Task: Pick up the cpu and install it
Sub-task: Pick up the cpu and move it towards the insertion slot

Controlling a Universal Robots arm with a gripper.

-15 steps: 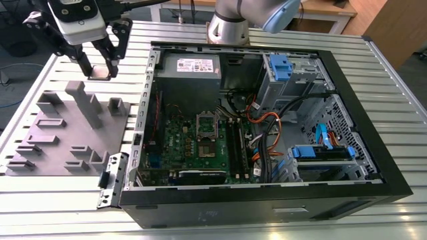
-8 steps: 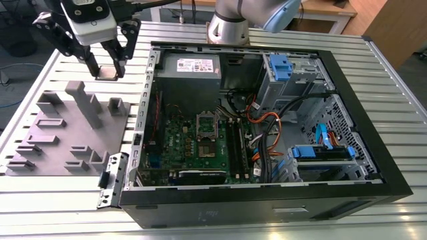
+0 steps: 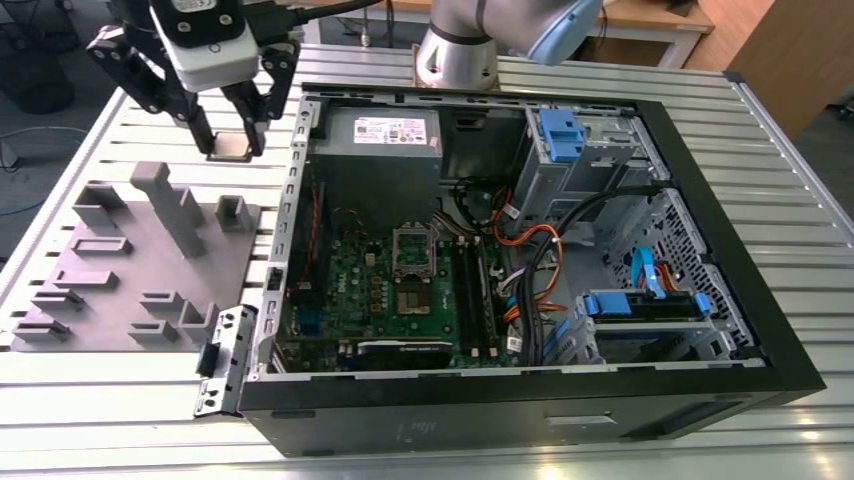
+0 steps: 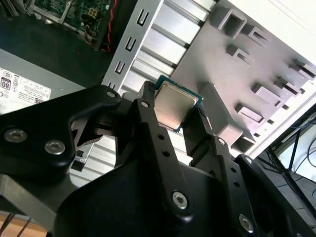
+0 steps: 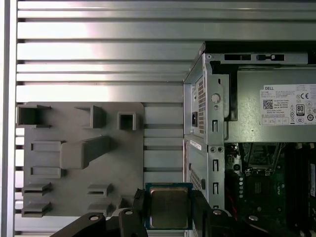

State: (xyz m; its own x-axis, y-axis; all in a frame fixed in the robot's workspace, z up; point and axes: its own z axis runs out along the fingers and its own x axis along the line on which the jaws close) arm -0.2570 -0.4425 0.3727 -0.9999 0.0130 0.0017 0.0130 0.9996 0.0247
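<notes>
Stage: pick-up done, installation outstanding; at the exterior view's left lay a matte grey plastic fixture plate (image 3: 127,275) of upright blocks and slotted pockets, resting on the ribbed aluminium surface (image 3: 80,400); above the plate's edge nearest the case, the black bolted end effector (image 3: 232,145) had its fingers closed on two opposite edges of the cpu (image 5: 169,207), a small flat square with a dull silver lid and greenish rim, held clear of plate and surface. Further right stood the open black steel case (image 3: 534,425); its green board (image 3: 360,290) carried the rectangular metal socket frame (image 3: 411,248), well apart from the cpu.
</notes>
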